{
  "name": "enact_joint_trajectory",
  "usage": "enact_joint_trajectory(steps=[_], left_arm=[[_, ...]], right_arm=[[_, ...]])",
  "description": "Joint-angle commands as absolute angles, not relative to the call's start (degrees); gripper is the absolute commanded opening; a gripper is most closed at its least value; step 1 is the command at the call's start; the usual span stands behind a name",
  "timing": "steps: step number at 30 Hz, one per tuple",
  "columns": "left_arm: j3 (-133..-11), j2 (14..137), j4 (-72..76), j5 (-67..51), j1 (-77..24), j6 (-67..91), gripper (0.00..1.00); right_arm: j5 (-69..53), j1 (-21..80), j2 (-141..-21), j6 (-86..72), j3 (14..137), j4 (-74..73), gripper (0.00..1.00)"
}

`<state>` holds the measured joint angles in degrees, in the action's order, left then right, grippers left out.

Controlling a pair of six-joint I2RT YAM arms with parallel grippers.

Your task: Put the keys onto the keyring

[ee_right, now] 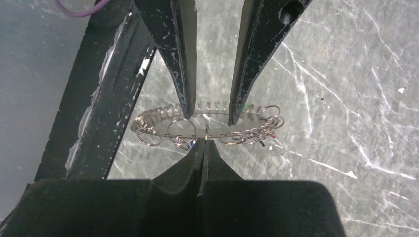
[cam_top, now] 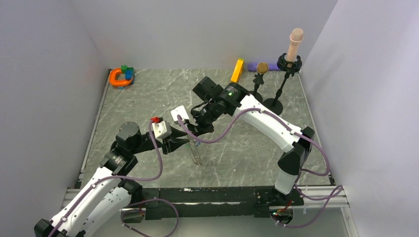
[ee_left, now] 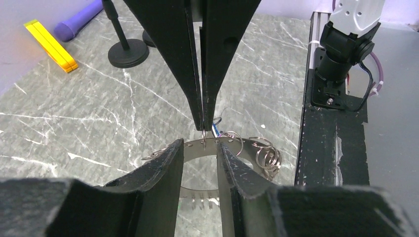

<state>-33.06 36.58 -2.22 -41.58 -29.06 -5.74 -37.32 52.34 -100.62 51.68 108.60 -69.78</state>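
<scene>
The keyring (cam_top: 196,154) is a flat silvery toothed ring in front of both arms, with several small split rings hanging from it. My left gripper (ee_left: 198,146) has its fingers apart, and both tips meet the keyring's (ee_left: 195,149) far band, which crosses the gap. My right gripper (ee_right: 205,141) is shut on a thin split ring (ee_right: 206,131) at the edge of the keyring (ee_right: 163,126). Of the keys I see only small bits of colour: blue (ee_left: 216,130), green (ee_right: 246,107) and red (ee_right: 267,144) among the split rings. The bodies of the keys are hidden.
An orange horseshoe toy (cam_top: 120,77) lies at the back left. A yellow bar (cam_top: 237,70), a purple handle (cam_top: 255,65) and two black stands (cam_top: 273,104) are at the back right. A black rail (ee_left: 321,148) runs along the table's near edge, close to the ring.
</scene>
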Motion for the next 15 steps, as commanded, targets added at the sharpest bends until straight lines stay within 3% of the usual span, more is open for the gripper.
enact_joint_trajectory(steps=[1,11,15], left_arm=[[-32.47,37.98,3.58,-42.61,-30.02,-3.01,0.35],[-32.62,39.08,4.01,-40.98,-31.77,-2.64,0.29],[-32.83,39.40,3.95,-41.17,-32.19,-2.55,0.07]], right_arm=[[-38.97,52.57,-100.05,50.84,111.38,-68.08,0.00],[-40.90,52.47,-100.01,49.23,111.70,-67.37,0.00],[-41.30,52.45,-99.89,48.84,111.44,-67.09,0.00]])
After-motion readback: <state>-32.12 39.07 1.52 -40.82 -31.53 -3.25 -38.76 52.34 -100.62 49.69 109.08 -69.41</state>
